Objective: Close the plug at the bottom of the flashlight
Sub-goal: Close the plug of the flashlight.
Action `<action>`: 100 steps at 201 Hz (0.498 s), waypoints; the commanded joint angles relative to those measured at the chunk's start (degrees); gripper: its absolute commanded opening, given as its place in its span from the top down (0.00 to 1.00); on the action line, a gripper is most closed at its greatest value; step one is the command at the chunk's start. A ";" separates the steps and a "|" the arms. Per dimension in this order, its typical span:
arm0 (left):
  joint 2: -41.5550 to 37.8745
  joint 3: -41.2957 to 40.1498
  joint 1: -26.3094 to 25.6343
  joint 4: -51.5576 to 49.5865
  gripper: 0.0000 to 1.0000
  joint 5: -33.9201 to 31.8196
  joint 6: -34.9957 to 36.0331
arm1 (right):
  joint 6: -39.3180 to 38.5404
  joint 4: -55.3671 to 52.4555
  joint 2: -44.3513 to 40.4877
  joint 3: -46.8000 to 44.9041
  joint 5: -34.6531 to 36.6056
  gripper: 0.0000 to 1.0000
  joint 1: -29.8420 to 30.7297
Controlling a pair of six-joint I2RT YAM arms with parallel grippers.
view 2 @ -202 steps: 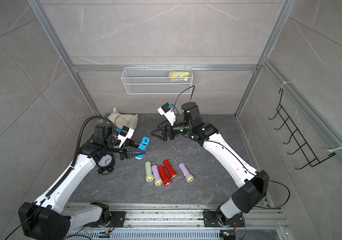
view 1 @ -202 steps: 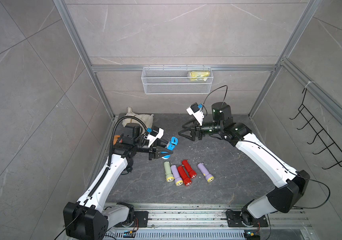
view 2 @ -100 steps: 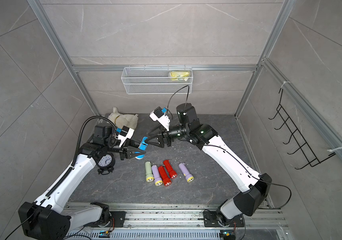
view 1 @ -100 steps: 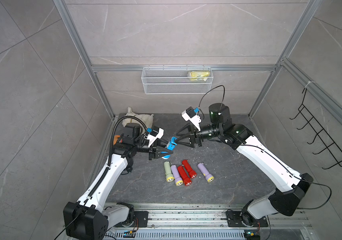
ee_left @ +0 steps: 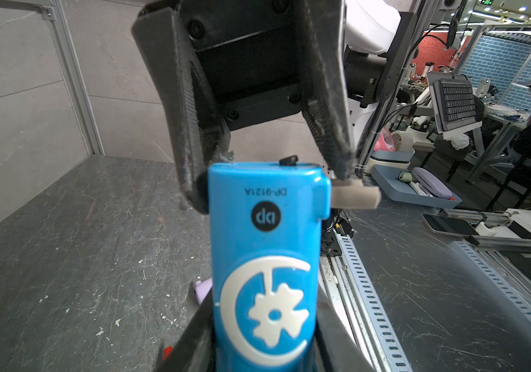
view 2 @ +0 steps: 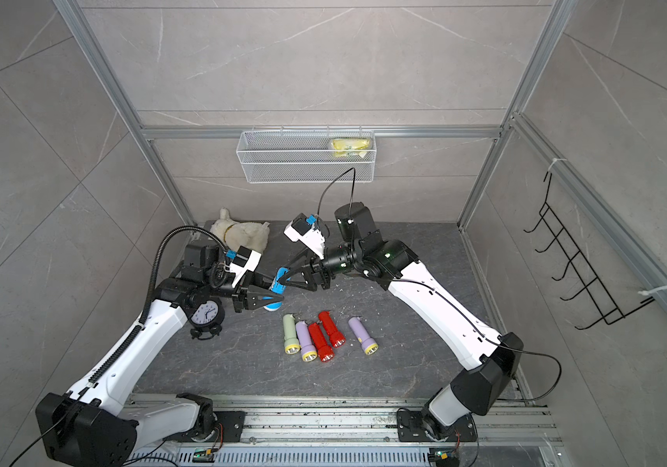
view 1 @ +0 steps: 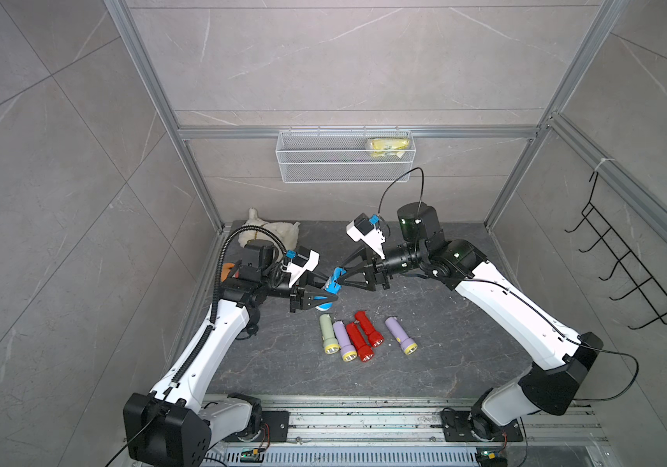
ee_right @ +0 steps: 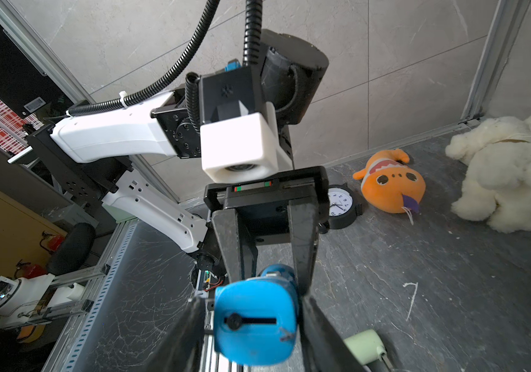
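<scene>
While the dark, stone-patterned table [view 1: 424, 380] fills the floor of a booth with grey tiled walls [view 1: 323, 60] and an aluminium frame [view 1: 348, 132], a white wire basket [view 1: 323, 170] hangs on the back wall with a yellow packet [view 1: 389, 146] in it, and a black hook rack [view 1: 627, 275] hangs on the right-hand wall. Five small flashlights [view 1: 354, 339] lie side by side near the middle of the table: one green, two purple, two red. A white plush animal [view 2: 242, 234] sits in the back left corner, with an orange plush fish [ee_right: 393, 186] and a black alarm clock [view 2: 206, 313] close by. The left gripper [ee_right: 272, 280] is clamped on the body of the blue flashlight [ee_left: 264, 257], holding it tilted above the table just behind the row, tail end raised toward the other arm. The right gripper [view 1: 337, 282] stands partly open and straddles that tail end. In the left wrist view one of its fingers [ee_left: 190, 180] lies against the side of the body, and the other fingertip meets the root of the beige plug [ee_left: 354, 196], which sticks out sideways from the bottom of the flashlight.
</scene>
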 commanded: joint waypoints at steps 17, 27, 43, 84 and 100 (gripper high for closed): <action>-1.11 1.07 0.33 -0.45 1.00 1.71 1.24 | -1.54 -1.74 1.16 2.16 -0.17 0.53 0.46; -0.99 1.07 0.37 -0.48 1.00 1.69 1.32 | -1.69 -1.83 1.12 2.51 -0.07 0.53 0.42; -0.78 1.11 0.32 -0.53 1.00 1.82 1.48 | -2.01 -2.40 1.26 3.24 0.15 0.53 0.33; -0.95 1.26 0.32 -0.92 1.00 1.99 1.76 | 0.22 -1.86 2.29 4.52 -2.07 0.50 -1.34; -1.15 1.26 0.32 -0.92 1.00 1.88 1.76 | 0.40 -1.35 2.13 4.15 -2.50 0.50 -1.47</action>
